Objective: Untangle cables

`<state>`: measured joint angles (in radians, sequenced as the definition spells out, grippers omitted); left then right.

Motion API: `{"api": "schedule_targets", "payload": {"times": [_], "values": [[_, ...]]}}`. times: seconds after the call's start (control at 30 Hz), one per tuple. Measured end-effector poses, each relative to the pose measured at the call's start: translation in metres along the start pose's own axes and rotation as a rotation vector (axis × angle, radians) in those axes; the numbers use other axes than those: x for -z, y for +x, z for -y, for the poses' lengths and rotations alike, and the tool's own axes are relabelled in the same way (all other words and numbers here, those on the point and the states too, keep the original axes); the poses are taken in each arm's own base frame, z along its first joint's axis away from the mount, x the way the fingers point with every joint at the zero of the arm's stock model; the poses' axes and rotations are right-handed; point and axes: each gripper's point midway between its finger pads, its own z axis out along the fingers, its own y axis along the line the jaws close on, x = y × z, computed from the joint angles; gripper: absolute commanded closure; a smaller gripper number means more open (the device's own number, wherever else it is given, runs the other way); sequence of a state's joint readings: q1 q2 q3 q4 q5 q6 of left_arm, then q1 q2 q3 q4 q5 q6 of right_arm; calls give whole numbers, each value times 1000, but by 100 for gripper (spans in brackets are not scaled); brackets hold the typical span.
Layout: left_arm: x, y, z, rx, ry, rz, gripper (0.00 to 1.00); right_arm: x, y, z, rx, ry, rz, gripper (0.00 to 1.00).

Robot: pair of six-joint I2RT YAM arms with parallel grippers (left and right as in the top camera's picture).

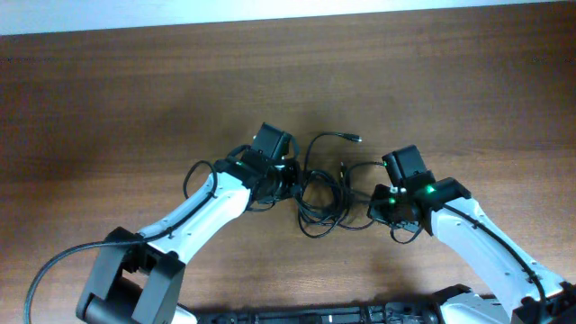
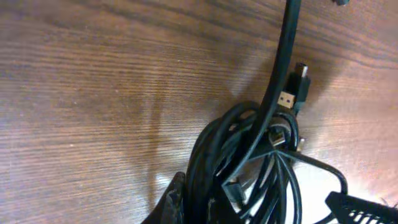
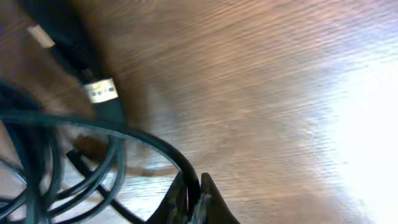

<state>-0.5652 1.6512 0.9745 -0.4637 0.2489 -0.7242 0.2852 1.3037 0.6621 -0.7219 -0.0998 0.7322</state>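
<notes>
Nearest the robot in the overhead view, the white-and-black left arm (image 1: 202, 211) is stretched from its base at the near left toward 1 o'clock. The white-and-black right arm (image 1: 477, 234) is stretched from the near right toward 11 o'clock. Both wrists are brought low over the middle of the brown wood-grain table (image 1: 135, 99). The left gripper (image 1: 292, 177) is pointed toward 3 o'clock and the right gripper (image 1: 380, 202) toward 9 o'clock.

Between the two grippers the thin black cables (image 1: 319, 196) are spread on the table as a tangle of loose rings.

In the left wrist view the left jaws are nearly shut. The bundled rings are seen just beyond them, close against the dark fingertip (image 2: 173, 202) at 7 o'clock.

In the right wrist view the right fingertips (image 3: 171, 210) are pinched together on a single strand, which is curved away toward 9 o'clock. Beyond it, at 10 o'clock, a silver-tipped USB plug (image 3: 99, 90) is seen lying on the wood.

Farthest out in the overhead view, one loose cord is run toward 1 o'clock and ended by a small end plug (image 1: 357, 138).
</notes>
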Motion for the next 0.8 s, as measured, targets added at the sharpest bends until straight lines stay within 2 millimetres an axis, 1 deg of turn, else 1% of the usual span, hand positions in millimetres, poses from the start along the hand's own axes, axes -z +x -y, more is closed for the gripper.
{"api": "schedule_targets", "payload": {"times": [0.03, 0.07, 0.1, 0.13, 0.17, 0.2, 0.23, 0.27, 0.3, 0.33, 0.37, 0.4, 0.47, 0.5, 0.53, 0.57, 0.6, 0.63, 0.73, 0.77, 0.8], "values": [[0, 0, 1, -44, 1, 1, 100, 1, -1, 10, -41, 53, 14, 85], [-1, 1, 2, -82, 4, -1, 100, 1, -3, 14, -73, 75, 31, 81], [0, -6, -6, -96, -36, 30, 100, 2, -11, 23, -87, 119, 73, 73], [2, -18, -10, -90, -38, 68, 100, 0, -20, 4, -21, 26, 94, 71], [3, -22, -4, -96, -8, 83, 100, 0, -20, -22, 86, -101, 78, 71], [3, -24, 4, -106, 23, 89, 100, 2, -19, -37, 145, -178, 66, 70], [3, -26, 8, -107, 43, 95, 100, 6, -13, -55, 227, -277, 40, 70], [3, -26, 10, -97, 52, 96, 100, 13, -2, -75, 337, -401, 0, 70], [3, -27, 12, -76, 62, 98, 100, 18, 3, -84, 383, -460, -14, 70], [4, -27, 14, -64, 74, 97, 100, 21, 7, -88, 410, -496, -28, 70], [5, -29, 22, -62, 112, 101, 100, 23, 9, -91, 426, -517, -34, 70], [7, -31, 35, -68, 175, 101, 100, 24, 11, -93, 438, -532, -41, 70], [11, -30, 54, -82, 274, 83, 100, 25, 13, -94, 441, -543, -47, 70], [13, -26, 60, -69, 308, 59, 100, 25, 13, -95, 444, -547, -49, 71], [14, -24, 63, -52, 330, 38, 100, 25, 13, -95, 445, -546, -48, 71], [15, -21, 66, -28, 347, 18, 100, 25, 13, -95, 444, -545, -48, 77], [15, -18, 66, -5, 354, -5, 100, 25, 13, -94, 445, -545, -48, 92], [15, -14, 65, 32, 354, -30, 100, 24, 12, -94, 448, -539, -43, 96], [14, -9, 62, 91, 346, -63, 100, 23, 10, -91, 439, -518, -33, 96], [14, -8, 60, 97, 335, -65, 100, 18, 8, -84, 415, -471, -31, 96], [12, -6, 54, 107, 304, -70, 100, 8, 7, -56, 315, -316, -46, 96]]}}
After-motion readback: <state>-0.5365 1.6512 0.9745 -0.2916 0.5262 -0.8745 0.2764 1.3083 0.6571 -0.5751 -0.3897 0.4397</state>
